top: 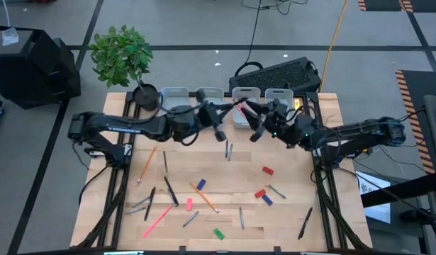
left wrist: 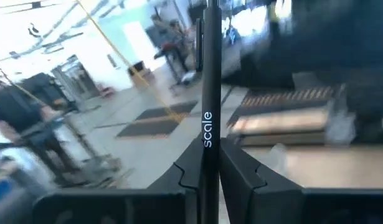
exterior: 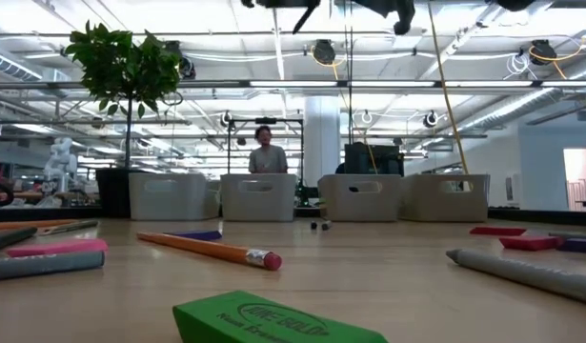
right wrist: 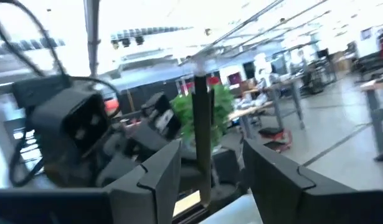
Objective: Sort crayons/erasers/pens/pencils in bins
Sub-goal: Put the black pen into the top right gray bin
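Four pale bins (top: 209,94) stand in a row at the table's far edge; the low view shows them too (exterior: 259,197). My left gripper (top: 212,117) hangs in the air just in front of them, shut on a black pen (left wrist: 207,93) printed "scale". My right gripper (top: 262,119) hovers beside it near the third bin (top: 244,99), open. In the right wrist view a thin dark stick stands between its fingers (right wrist: 210,155). Erasers lie loose on the table: red (top: 267,171), blue (top: 201,185), pink (top: 189,204), green (exterior: 278,324). My left gripper pinches the black pen's shaft (left wrist: 208,163) between its two fingers. The pen runs along the fingers and sticks far out past their tips. It is lifted clear of the table. My right gripper: the stick stands close to one finger (right wrist: 163,165); whether they touch I cannot tell.
Pencils (top: 203,197), a pink stick (top: 157,221) and dark pens (top: 170,190) lie scattered over the near half of the table. A potted plant (top: 145,95) stands at the far left corner, a big black box behind the bins. A person (exterior: 265,152) stands beyond the table.
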Motion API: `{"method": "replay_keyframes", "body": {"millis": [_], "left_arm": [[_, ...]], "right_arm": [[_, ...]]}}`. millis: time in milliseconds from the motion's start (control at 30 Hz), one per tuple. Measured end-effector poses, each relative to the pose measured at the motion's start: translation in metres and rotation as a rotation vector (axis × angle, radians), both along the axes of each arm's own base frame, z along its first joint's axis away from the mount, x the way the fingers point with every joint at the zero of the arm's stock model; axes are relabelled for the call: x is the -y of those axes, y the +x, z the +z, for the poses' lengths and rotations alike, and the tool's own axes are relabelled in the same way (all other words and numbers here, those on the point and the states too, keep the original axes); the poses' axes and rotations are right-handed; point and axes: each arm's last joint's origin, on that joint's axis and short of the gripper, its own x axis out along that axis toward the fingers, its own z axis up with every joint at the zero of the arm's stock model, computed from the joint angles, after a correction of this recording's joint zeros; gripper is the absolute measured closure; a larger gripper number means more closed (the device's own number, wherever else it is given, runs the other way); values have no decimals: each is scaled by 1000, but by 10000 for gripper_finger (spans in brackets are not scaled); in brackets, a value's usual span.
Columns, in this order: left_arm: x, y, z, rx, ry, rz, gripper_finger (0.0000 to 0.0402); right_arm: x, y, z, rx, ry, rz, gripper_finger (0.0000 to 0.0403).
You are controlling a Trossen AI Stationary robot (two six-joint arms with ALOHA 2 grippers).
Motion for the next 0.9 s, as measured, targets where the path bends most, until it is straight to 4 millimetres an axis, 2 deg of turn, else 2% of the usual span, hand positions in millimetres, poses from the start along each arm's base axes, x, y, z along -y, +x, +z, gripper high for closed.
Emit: {"method": "replay_keyframes", "body": {"millis": [167, 333, 467, 700, 800, 900], "left_arm": [[-4, 20, 16, -35, 158, 7, 365], [-12, 33, 20, -66, 226, 29, 364], [-18, 36, 24, -52, 242, 38, 364], [-23, 36, 24, -40, 223, 42, 362], [-23, 36, 23, -34, 194, 43, 341], [-20, 30, 26, -39, 153, 38, 298]], "right_arm": [[10, 1, 16, 21, -91, 56, 234], [19, 1, 20, 18, -110, 15, 246], [24, -2, 23, 54, -104, -5, 283], [33, -3, 22, 67, -81, -30, 377], [34, -3, 21, 46, -83, -34, 378], [35, -2, 20, -12, -88, -42, 378]]}}
